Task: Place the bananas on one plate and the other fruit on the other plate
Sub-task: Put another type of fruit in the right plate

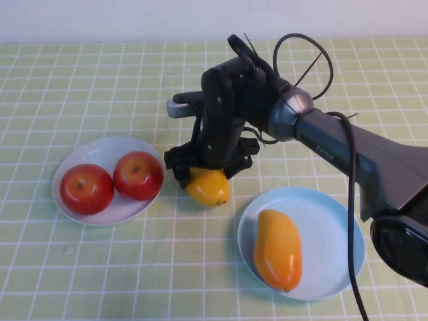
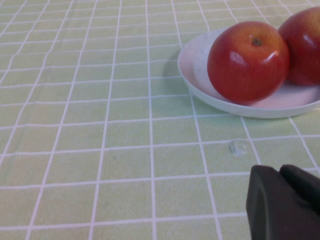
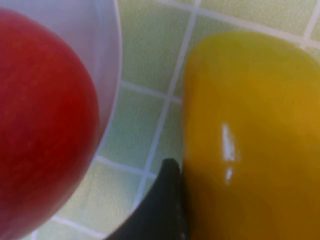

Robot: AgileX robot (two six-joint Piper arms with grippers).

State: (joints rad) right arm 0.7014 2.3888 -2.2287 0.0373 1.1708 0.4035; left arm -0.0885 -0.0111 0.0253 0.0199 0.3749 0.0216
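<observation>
Leftmost on the green checked tabletop [image 1: 100, 267] sits the white plate [image 1: 107, 154], and both red apples rest on it side by side: the left apple [image 1: 86, 188] and the right apple [image 1: 138, 175], touching or nearly so. The left wrist view shows the same plate from low over the cloth, with the left pincer [image 2: 285, 202] as a dark shape at the edge of that picture, near the plate but apart from it; its fingers are together.

Just right of the white plate, between the two plates, one yellow-orange mango [image 1: 208, 186] lies on the cloth. The right pincer [image 1: 208, 167] is down over it, its black fingers straddling the fruit's upper end and spread to either side; in the right wrist view one dark finger [image 3: 167, 200] lies against the fruit's side, with the white plate's rim and an apple close by. Whether the grip has actually clenched is unclear.

Farther right stands the light blue plate [image 1: 334, 221], and the second mango [image 1: 277, 249] lies lengthwise on it.
</observation>
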